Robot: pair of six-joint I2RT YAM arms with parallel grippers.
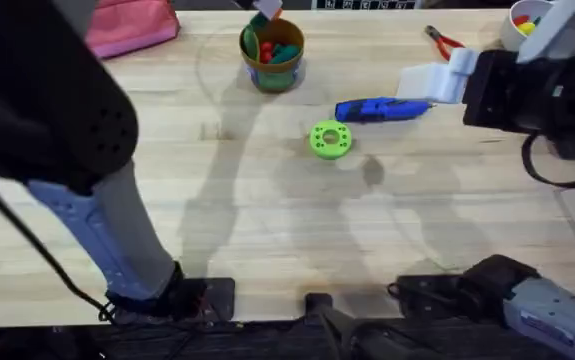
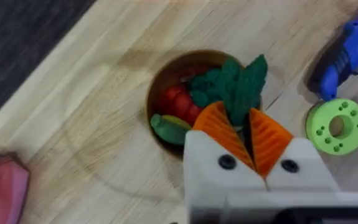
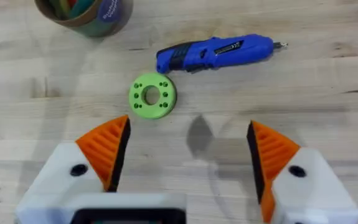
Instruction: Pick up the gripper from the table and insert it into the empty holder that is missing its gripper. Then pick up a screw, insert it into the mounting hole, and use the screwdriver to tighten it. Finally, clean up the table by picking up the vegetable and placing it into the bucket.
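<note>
My left gripper (image 2: pixel 238 118) is shut on the dark green leafy vegetable (image 2: pixel 236 81), its orange pads pinching the stem end. It hangs right above the round orange-brown bucket (image 2: pixel 160 78), which holds red and green toys. In the overhead view the left gripper (image 1: pixel 264 12) sits over the far rim of the bucket (image 1: pixel 272 50). My right gripper (image 3: pixel 188 155) is open and holds nothing, hovering above the table near the blue screwdriver (image 3: pixel 216 51). From overhead, the right gripper (image 1: pixel 412 82) is just right of the screwdriver (image 1: pixel 382 108). The loose gripper piece, holder and screw are out of view.
A bright green ring-shaped disc (image 1: pixel 330 139) lies mid-table below the screwdriver. Red-handled pliers (image 1: pixel 445 40) and a white bowl (image 1: pixel 527 20) sit at the back right. A pink object (image 1: pixel 132 25) lies at the back left. The left arm looms large over the left side.
</note>
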